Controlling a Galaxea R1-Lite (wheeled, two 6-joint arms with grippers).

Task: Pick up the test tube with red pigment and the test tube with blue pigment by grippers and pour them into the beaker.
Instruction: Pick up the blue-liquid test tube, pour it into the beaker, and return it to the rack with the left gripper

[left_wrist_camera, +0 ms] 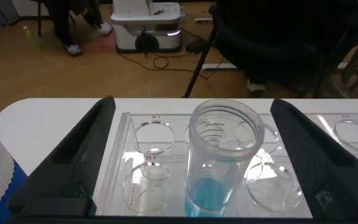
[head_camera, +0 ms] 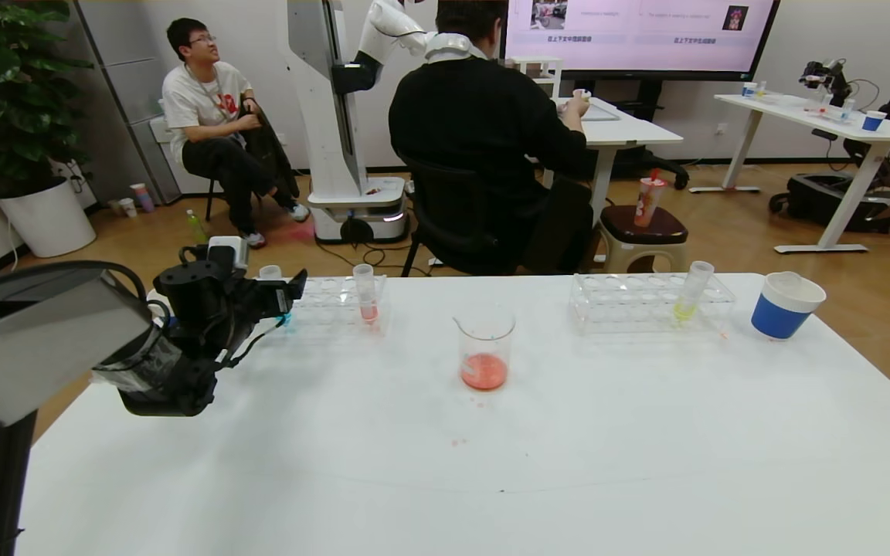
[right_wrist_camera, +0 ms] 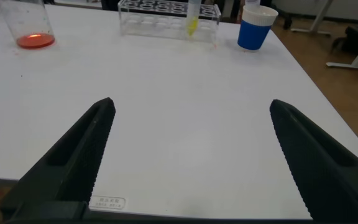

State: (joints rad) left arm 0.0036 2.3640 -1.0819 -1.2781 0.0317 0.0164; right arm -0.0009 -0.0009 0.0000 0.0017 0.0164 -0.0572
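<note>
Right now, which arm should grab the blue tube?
Left. The left gripper is open with the test tube with blue pigment between its fingers in the rack. The right gripper hovers over bare table, far off.

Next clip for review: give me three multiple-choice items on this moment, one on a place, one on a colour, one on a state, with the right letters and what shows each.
1. Where does the test tube with blue pigment stand?
A. in the left rack, between the left gripper's jaws
B. in the beaker
C. lying on the table

2. What colour is the liquid in the beaker?
A. blue
B. orange-red
C. yellow-green

3. How are the right gripper's jaws?
A. shut on a tube
B. shut on nothing
C. open over bare table

Key: 1 A, the left wrist view shows the tube upright in a rack hole with a jaw on each side. 2 B, an orange-red pool lies at the bottom. 3 C, the right wrist view shows them spread with nothing between.
</note>
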